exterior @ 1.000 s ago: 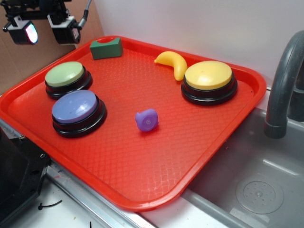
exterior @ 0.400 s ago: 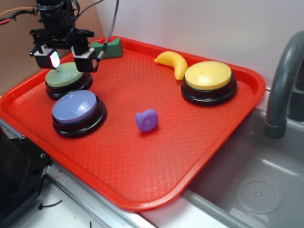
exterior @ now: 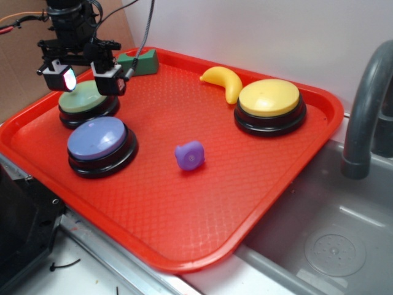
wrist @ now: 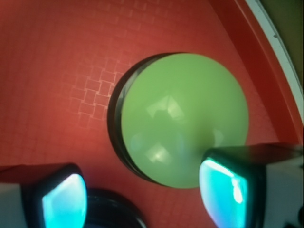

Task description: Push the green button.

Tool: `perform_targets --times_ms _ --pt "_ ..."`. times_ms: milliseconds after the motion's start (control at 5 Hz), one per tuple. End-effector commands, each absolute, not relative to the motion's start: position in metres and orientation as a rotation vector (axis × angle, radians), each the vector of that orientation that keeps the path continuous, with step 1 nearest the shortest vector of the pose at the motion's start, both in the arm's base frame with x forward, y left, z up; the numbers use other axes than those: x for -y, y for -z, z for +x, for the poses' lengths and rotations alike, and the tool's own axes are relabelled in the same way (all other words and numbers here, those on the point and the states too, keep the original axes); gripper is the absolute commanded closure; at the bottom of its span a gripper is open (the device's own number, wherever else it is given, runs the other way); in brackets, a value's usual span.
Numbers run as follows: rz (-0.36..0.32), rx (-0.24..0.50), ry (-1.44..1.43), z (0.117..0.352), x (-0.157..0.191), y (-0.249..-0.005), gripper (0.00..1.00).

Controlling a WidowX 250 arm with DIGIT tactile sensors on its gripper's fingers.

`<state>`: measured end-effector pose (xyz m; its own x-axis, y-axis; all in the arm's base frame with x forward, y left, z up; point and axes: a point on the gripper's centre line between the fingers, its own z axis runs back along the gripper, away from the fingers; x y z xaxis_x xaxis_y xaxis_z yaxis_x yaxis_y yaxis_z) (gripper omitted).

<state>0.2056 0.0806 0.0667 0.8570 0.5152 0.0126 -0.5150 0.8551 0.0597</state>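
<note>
The pincer [exterior: 84,80] hangs open just over the green button [exterior: 83,98], one fingertip [wrist: 228,194] above its dome, placed to press down

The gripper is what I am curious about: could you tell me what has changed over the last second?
The gripper came down from the upper left to hang over the green button, fingers apart and holding nothing; in the last moments it barely moved. The button, the blue button, yellow button, banana, green block and purple toy stayed put on the tray.
</note>
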Motion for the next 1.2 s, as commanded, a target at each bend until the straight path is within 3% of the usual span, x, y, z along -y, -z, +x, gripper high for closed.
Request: perform_targets --times_ms 0,200,400,800,1000 --pt "0.087 -0.009 -0.541 0.207 -0.093 -0.054 0.0" --pt "0.088 -0.041 -0.545 0.206 -0.094 -0.042 0.0" --pt "0.08 -0.033 -0.54 0.205 -0.095 -0.05 0.0" --pt "0.072 0.065 -0.533 0.197 -0.095 -0.104 0.0" --pt "0.079 0.07 -0.529 0.191 -0.095 -0.119 0.0"
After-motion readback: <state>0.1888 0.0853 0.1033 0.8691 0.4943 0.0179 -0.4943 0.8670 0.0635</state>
